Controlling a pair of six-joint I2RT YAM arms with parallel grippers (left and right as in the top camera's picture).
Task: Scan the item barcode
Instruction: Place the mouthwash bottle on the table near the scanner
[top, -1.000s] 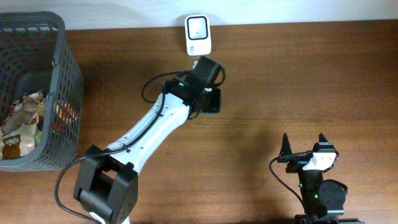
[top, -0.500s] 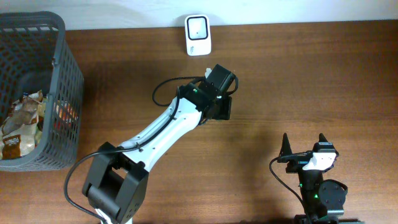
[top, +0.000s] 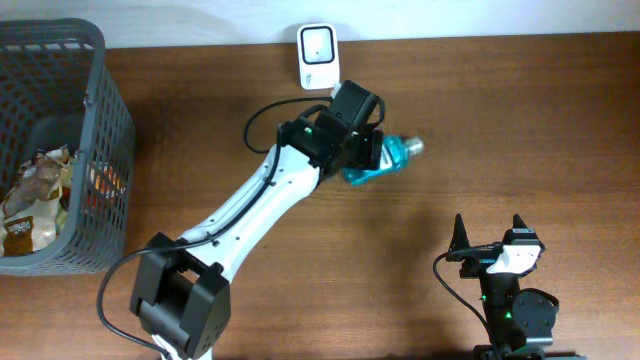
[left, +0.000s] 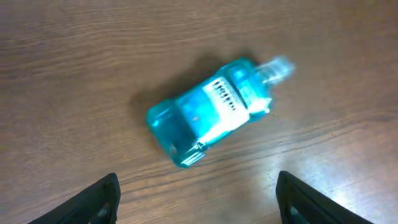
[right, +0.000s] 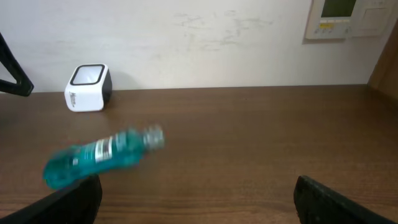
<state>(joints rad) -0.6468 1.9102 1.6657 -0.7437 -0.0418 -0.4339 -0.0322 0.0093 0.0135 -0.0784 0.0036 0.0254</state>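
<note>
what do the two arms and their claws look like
The left arm has white links and black joints, a black cable looping by the wrist and a green light. The left claw has black fingers. The right arm is black with a white block and a green light; the right claw has two pointed black fingers.

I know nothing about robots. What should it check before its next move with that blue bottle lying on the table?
1. Blue bottle lies on its side on the table: ok.
2. Bottle at rest: no, it is still moving.
3. Left gripper open, clear of the bottle: ok.
4. Barcode facing up: cannot tell, the label print is blurred.
5. Barcode scanner upright at the table's far edge: ok.
6. Right gripper open and empty: ok.
</note>
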